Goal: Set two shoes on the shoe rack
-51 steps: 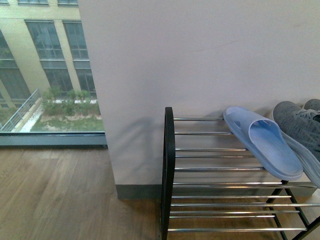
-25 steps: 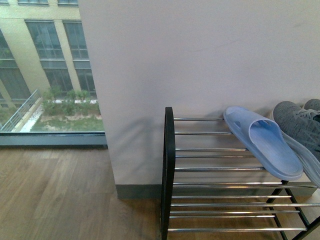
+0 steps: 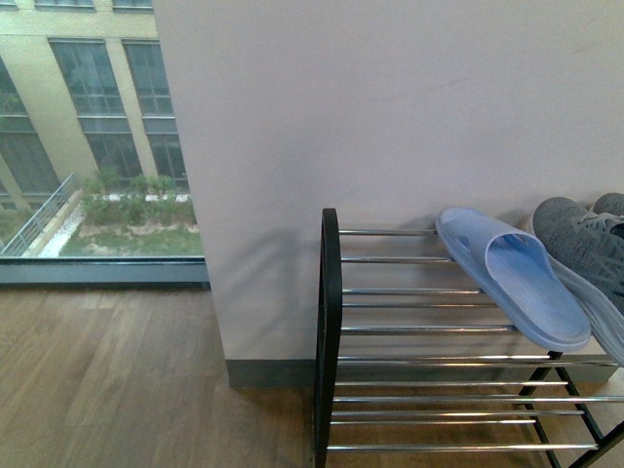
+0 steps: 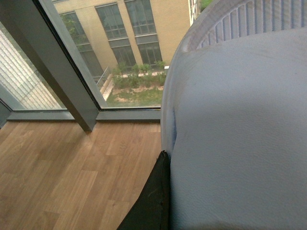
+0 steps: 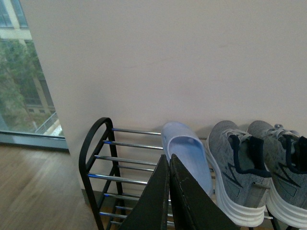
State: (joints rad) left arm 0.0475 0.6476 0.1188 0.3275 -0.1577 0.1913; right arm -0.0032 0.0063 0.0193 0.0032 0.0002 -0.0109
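Nothing has moved since before. I see one blue slipper (image 3: 517, 288) on the shoe rack (image 3: 390, 331); my left gripper (image 4: 153, 201) clamps its mate (image 4: 240, 139) for placing, right gripper (image 5: 169, 191) closed empty.

Rack (image 3: 330, 322) had a black frame with shiny chrome bars. Slipper (image 3: 517, 283) on top was pale blue, plain. Sneakers (image 5: 240, 167) were grey knit, dark navy tongues and side marks, white soles. Wall (image 3: 390, 117) was plain off-white with a grey skirting strip. Floor (image 3: 107, 380) was brown wood-grain planks. Building (image 3: 88, 88) outside was yellow-beige with dark windows, green shrubs below. Slipper (image 4: 240, 134) in the left wrist view was pale blue with a ribbed sole.
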